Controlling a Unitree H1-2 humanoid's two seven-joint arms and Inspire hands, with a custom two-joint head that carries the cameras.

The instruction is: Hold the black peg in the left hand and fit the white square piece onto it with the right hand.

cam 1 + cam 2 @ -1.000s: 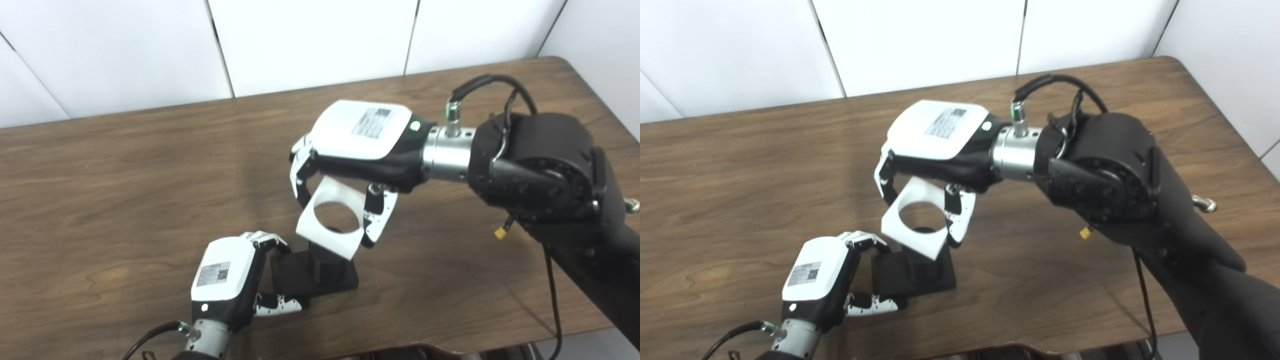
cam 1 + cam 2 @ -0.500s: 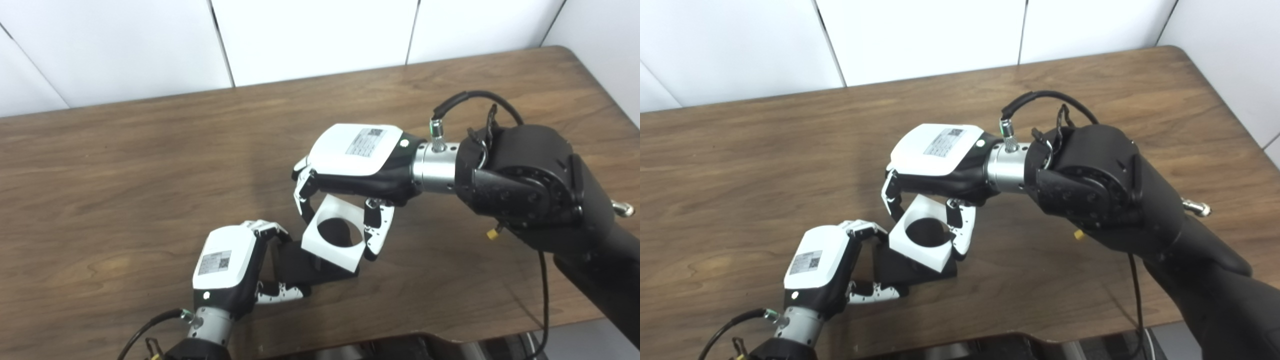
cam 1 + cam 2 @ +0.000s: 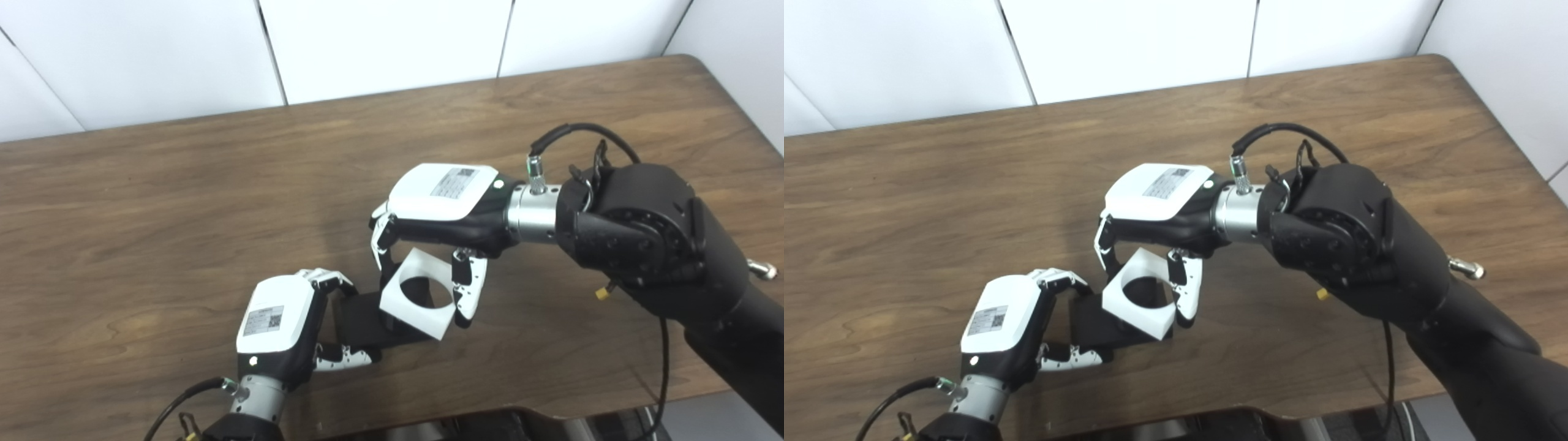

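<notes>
The black peg stands on a flat black base [image 3: 358, 321] on the wooden table [image 3: 153, 202], near its front edge. My left hand [image 3: 278, 327] is shut on the base's left end, fingers over its top and thumb at its front. The white square piece [image 3: 418, 294], with a round hole, is held just over the peg, whose dark top shows inside the hole. My right hand [image 3: 438, 211] reaches in from the right and is shut on the white piece, fingers on its left edge and thumb [image 3: 470, 294] on its right. The piece [image 3: 1140, 296] sits slightly tilted.
The right forearm [image 3: 643, 236] and its cable cross the table's right half. White wall panels [image 3: 380, 43] stand behind the far edge. The table's front edge [image 3: 490, 410] runs just below my left hand.
The right hand has come down and a little right with the white piece, from above the peg to just over it. The left hand has kept its grip on the base. The camera tilted slightly.
</notes>
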